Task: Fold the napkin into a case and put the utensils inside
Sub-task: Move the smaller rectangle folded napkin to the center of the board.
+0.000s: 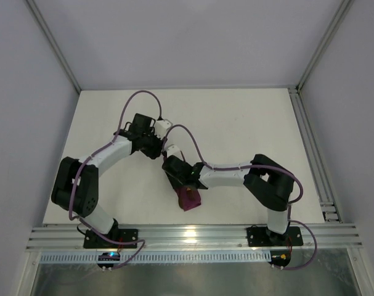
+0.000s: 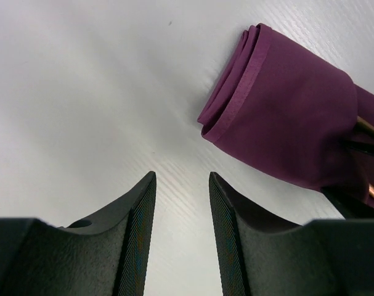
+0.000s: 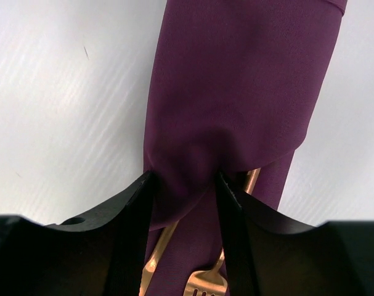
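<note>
Top external: right arm (image 1: 223,174) overlaps case (image 1: 188,198)

text: none readable | labels: none | brands: none | numbers: none

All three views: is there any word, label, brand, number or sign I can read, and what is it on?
No readable text in any view.
The napkin: plain, no tag showing.
The fork: no stamp visible.
The left tool and right tool: bare black fingers, no marks.
The arms: in the top view, any labels are too small to tell.
</note>
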Action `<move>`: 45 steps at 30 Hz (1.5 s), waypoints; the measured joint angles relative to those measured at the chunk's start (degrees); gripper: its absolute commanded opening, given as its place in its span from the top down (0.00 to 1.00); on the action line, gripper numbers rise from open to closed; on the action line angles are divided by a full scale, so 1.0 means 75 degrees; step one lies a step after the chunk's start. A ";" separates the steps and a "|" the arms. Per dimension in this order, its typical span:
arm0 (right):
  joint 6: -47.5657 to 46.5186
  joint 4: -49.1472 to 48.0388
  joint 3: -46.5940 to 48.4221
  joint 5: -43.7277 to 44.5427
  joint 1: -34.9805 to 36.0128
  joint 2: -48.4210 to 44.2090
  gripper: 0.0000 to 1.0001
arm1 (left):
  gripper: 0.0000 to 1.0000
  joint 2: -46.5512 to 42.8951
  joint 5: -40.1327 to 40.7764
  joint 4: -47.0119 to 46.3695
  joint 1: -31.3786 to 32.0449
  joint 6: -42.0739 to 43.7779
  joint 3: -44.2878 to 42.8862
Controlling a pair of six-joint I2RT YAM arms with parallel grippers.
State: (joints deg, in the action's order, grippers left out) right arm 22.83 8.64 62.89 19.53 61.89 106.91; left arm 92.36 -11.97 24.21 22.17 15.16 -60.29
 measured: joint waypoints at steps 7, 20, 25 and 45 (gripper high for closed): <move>-0.0189 -0.0149 0.0740 -0.0271 -0.0527 0.0583 0.53 | 0.58 -0.0458 -0.0230 0.0082 -0.0726 0.0003 0.0000; -0.1084 0.0667 0.3701 -0.1405 -0.2381 0.2439 0.53 | 0.58 -0.0799 -0.0545 0.0189 -0.1434 0.0067 0.0003; -0.1207 0.1332 0.5045 -0.1714 -0.2882 0.3171 0.52 | 0.57 -0.0799 -0.0595 0.0189 -0.1530 0.0111 0.0003; -0.1466 0.3375 0.8644 -0.2311 -0.4581 0.5021 0.46 | 0.57 -0.0749 -0.1008 0.0425 -0.2565 0.0443 -0.0119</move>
State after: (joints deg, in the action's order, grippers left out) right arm 11.84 33.95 127.72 2.20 27.53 144.57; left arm 86.74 -19.53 27.40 2.94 18.48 -61.19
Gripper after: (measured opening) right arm 0.531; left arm 0.426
